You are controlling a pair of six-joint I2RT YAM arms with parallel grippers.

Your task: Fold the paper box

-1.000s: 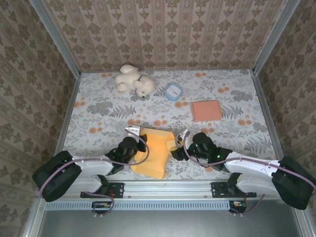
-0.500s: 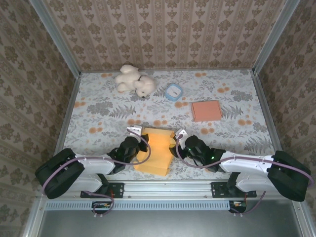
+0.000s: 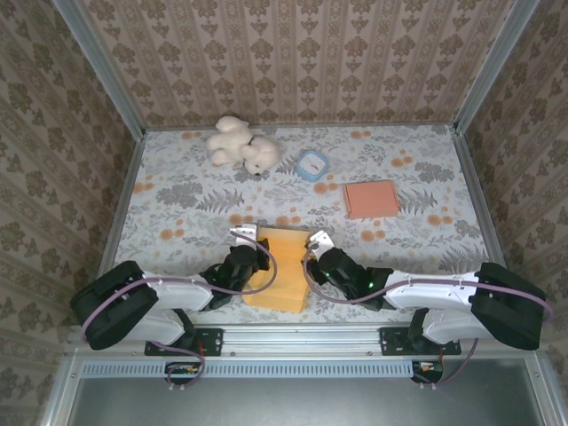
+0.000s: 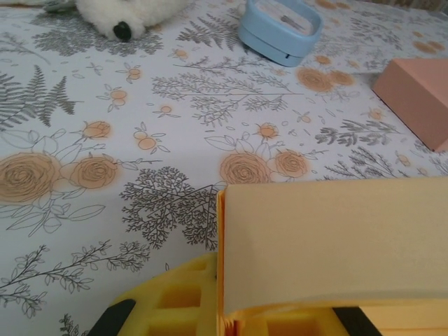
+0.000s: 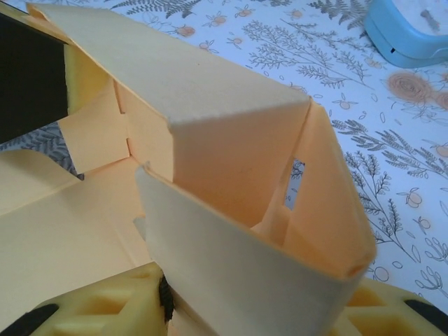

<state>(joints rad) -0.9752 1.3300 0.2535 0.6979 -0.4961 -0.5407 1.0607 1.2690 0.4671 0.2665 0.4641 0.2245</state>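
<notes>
Top view: left gripper [image 3: 256, 253] sits at the left edge of the paper box [image 3: 282, 275]. The contact is too small to resolve. Right gripper [image 3: 310, 257] is at the right edge; whether its jaws press the wall cannot be told.

Left wrist view: raised box panel covers the upper part of the right yellow finger [image 4: 175, 308] and runs off the right edge. Plush toy [image 4: 129, 14] and blue container [image 4: 280, 28] are cut by the top edge. Pink box [image 4: 420, 98] is cut at the right.

Right wrist view: the near wall, blurred, hides the inner faces of the fingers [image 5: 98, 308]. The box runs off the left and bottom edges. The container [image 5: 409, 31] is clipped at the top and right.
</notes>
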